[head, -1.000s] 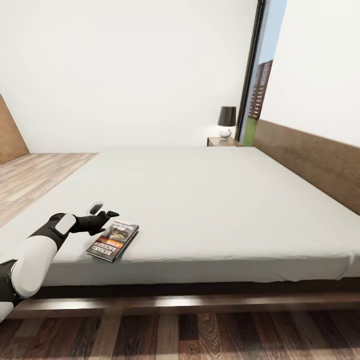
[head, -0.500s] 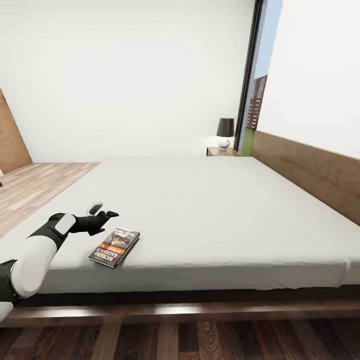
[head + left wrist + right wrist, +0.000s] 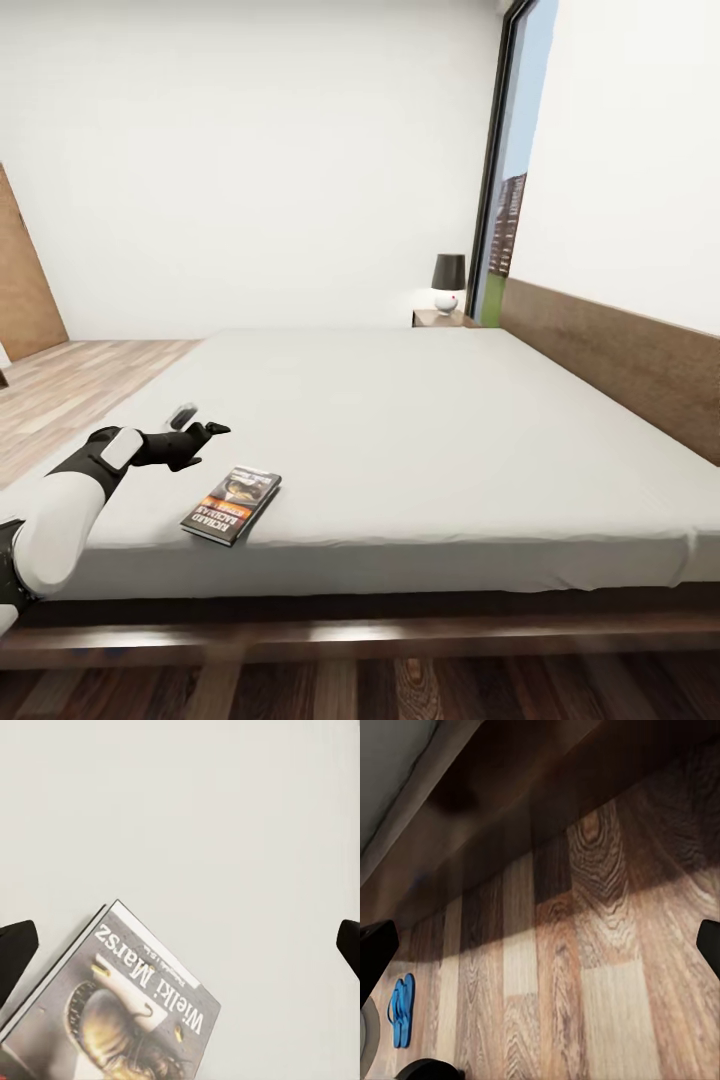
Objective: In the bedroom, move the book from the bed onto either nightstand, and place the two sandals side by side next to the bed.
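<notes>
My left jaws [image 3: 200, 432] hang wide open above the bed [image 3: 420, 420], empty, and beside the book [image 3: 232, 505] rather than over it. The book lies flat near the mattress's front edge, cover up, a little nearer the edge than my fingertips. In the left wrist view it [image 3: 120, 1012] sits off to one side of the gap between my fingers, not centred.

My right jaws are spread too, pointing at the floor [image 3: 585, 967], where a pair of blue sandals [image 3: 401, 1009] lies some way off.

The risks, as I judge them: a thin book flat on a soft mattress gives little edge to grip. If I come down off-centre, one finger may land on the cover and push it toward the edge, and it could slide to the floor. The nightstand [image 3: 440, 317] is at the far corner, so a weak pinch could let go along the way.
</notes>
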Robot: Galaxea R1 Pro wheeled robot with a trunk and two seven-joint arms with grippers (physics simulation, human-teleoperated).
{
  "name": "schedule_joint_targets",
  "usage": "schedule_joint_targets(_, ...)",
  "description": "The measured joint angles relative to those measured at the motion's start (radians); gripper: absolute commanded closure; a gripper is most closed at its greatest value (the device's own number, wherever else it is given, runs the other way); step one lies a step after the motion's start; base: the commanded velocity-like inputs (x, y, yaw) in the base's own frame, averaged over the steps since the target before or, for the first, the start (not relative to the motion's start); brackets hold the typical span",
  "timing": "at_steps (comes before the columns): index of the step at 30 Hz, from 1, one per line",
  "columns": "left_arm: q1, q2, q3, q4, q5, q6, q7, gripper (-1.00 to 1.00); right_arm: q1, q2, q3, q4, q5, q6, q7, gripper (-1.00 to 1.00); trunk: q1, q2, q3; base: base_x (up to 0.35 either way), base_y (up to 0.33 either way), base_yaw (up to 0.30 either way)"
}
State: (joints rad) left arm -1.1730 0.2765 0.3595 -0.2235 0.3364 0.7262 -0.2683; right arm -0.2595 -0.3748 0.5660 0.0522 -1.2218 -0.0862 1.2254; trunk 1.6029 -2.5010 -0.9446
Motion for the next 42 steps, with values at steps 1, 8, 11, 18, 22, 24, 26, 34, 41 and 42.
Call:
schedule_joint_targets(1,0.0,0.003,0.0,0.0,0.0,0.0,0.0,-1.0,0.0,0.0,0.0,0.0,0.0,0.0,0.0,-1.0,0.0,0.0,0.0,0.0,0.0,0.0)
schedule_joint_targets(8,0.0,0.016,0.0,0.0,0.0,0.001,-0.001,-1.0,0.0,0.0,0.001,0.0,0.001,0.0,0.0,-1.0,0.0,0.0,0.0,0.0,0.0,0.0)
schedule_joint_targets(11,0.0,0.024,0.0,0.0,0.002,0.002,-0.001,-1.0,0.0,0.0,0.002,0.0,0.001,0.0,0.0,-1.0,0.0,0.0,0.0,0.0,0.0,0.0)
schedule_joint_targets(18,0.0,0.051,0.0,0.0,0.002,0.004,-0.047,-1.0,0.0,0.0,0.001,0.0,0.001,0.0,0.0,-1.0,0.0,0.0,0.0,0.0,0.0,0.0)
schedule_joint_targets(22,0.0,0.073,0.0,0.0,0.0,0.005,-0.105,-1.0,0.0,0.0,0.001,0.0,0.0,0.0,0.0,-1.0,0.0,0.0,0.0,0.0,0.0,0.0)
schedule_joint_targets(24,0.0,0.086,-0.001,0.001,-0.001,0.006,-0.131,-1.0,0.0,0.0,0.001,0.0,0.0,0.0,0.0,-1.0,0.0,0.0,0.0,0.0,0.0,0.0)
schedule_joint_targets(26,0.0,0.099,-0.001,0.002,-0.003,0.008,-0.153,-1.0,0.0,0.0,0.001,0.0,0.0,0.0,0.0,-1.0,0.0,0.0,0.0,0.0,0.0,0.0)
schedule_joint_targets(34,0.001,0.156,0.001,0.03,-0.042,0.011,-0.262,-1.0,0.0,0.0,0.001,0.0,-0.001,0.0,0.0,-1.0,0.0,0.0,0.0,0.0,0.0,0.0)
schedule_joint_targets(41,0.003,0.178,0.006,0.054,-0.13,0.007,-0.415,-1.0,0.0,0.0,0.0,0.0,-0.002,0.001,0.0,-1.0,0.0,0.0,0.0,-0.004,0.0,0.0)
schedule_joint_targets(42,0.003,0.179,0.007,0.055,-0.147,0.006,-0.428,-1.0,0.0,0.0,0.0,0.0,-0.002,0.001,0.0,-1.0,0.0,0.0,0.0,-0.046,0.0,0.0)
